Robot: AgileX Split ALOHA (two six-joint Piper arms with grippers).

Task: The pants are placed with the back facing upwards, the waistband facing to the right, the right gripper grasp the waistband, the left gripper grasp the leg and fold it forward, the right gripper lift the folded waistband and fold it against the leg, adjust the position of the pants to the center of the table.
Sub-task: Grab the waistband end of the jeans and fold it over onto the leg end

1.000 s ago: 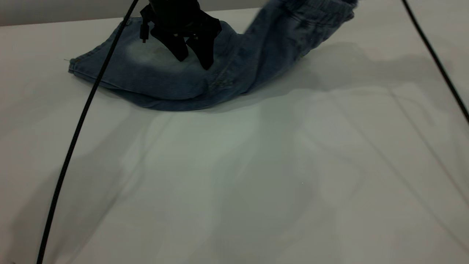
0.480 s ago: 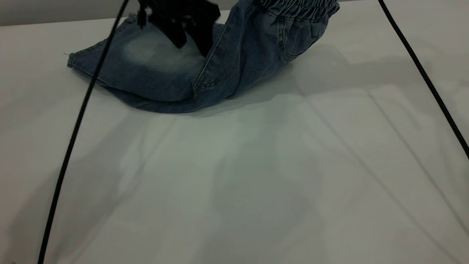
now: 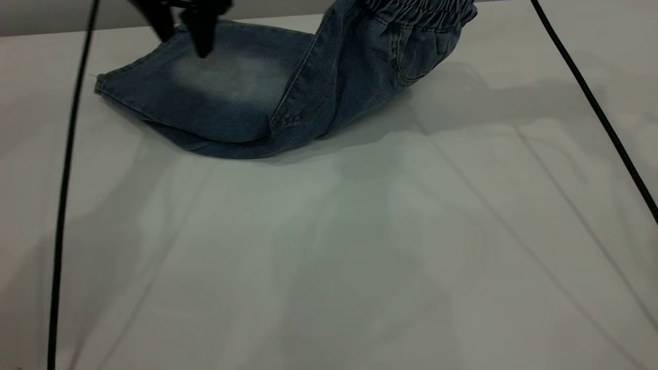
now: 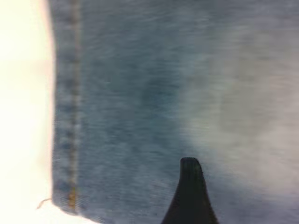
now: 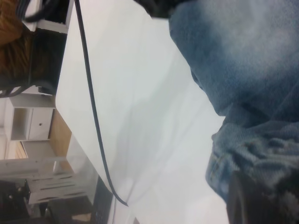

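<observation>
The blue denim pants [image 3: 308, 87] lie folded lengthwise at the far side of the white table [image 3: 329, 246]. The leg [image 3: 205, 97] rests flat, showing a faded pale patch, with its hem toward the left. My left gripper [image 3: 184, 45] hovers open above the leg's far left part, holding nothing; one of its fingers [image 4: 189, 186] shows over the denim near the tan-stitched hem [image 4: 70, 116]. The gathered waistband [image 3: 421, 10] is lifted off the table at the top edge. My right gripper [image 5: 252, 200] is shut on the waistband [image 5: 261, 154]; it is out of the exterior view.
A black cable [image 3: 64, 180] hangs down the left side and another cable [image 3: 596, 108] crosses the right side. White table surface stretches in front of the pants. White shelving [image 5: 28, 123] stands beyond the table's edge.
My left gripper has risen off the faded patch and moved left toward the hem. The raised waistband swung left over the leg, then has held still for the last half second.
</observation>
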